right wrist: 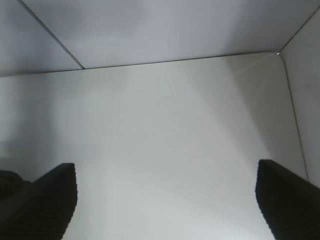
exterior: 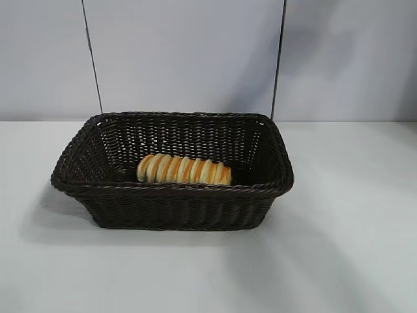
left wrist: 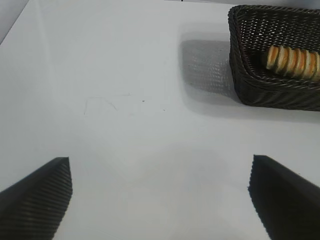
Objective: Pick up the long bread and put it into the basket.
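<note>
Long bread (exterior: 184, 170): lies flat inside basket (exterior: 172, 206), lengthwise, near its front wall. Basket: mid-tabletop (exterior: 352, 248), toward back edge. Left gripper (left wrist: 160, 195): jaws wide apart, nothing held, over bare tabletop beside basket. Right gripper (right wrist: 165, 197): jaws wide apart, nothing held, over bare tabletop near a corner.

hidden: long bread (exterior: 184, 170) lower edge behind basket (exterior: 172, 189) near rim | cut off: basket's far end in left wrist view

The long bread (exterior: 184, 170) is located inside the basket (exterior: 172, 202), lengthwise along its front wall. The basket is positioned centrally on the table (exterior: 352, 248).
</note>
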{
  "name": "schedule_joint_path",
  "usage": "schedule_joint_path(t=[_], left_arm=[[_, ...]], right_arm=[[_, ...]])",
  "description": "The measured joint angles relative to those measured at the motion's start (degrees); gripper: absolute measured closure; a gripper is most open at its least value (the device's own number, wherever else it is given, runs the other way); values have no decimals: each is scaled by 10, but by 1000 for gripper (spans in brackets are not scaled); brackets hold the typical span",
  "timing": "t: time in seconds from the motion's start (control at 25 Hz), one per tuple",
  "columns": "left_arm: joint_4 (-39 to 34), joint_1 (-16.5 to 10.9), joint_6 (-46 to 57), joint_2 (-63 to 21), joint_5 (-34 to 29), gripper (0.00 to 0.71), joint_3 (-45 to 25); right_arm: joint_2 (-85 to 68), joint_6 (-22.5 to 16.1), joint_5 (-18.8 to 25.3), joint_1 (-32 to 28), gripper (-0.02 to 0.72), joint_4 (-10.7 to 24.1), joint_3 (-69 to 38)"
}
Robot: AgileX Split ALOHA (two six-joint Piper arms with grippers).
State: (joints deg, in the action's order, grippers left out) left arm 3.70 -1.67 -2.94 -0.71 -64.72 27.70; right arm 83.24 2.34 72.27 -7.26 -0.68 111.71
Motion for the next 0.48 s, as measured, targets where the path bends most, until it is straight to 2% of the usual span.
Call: schedule_joint_path(t=[0.32, 0.48], left_arm=[[0, 0, 0, 0, 0, 19, 0], [0, 0, 0, 0, 0, 19, 0]], right_arm=[[-250, -4, 0, 0, 8, 24, -125], [-385, -5, -52, 0, 8, 28, -244]])
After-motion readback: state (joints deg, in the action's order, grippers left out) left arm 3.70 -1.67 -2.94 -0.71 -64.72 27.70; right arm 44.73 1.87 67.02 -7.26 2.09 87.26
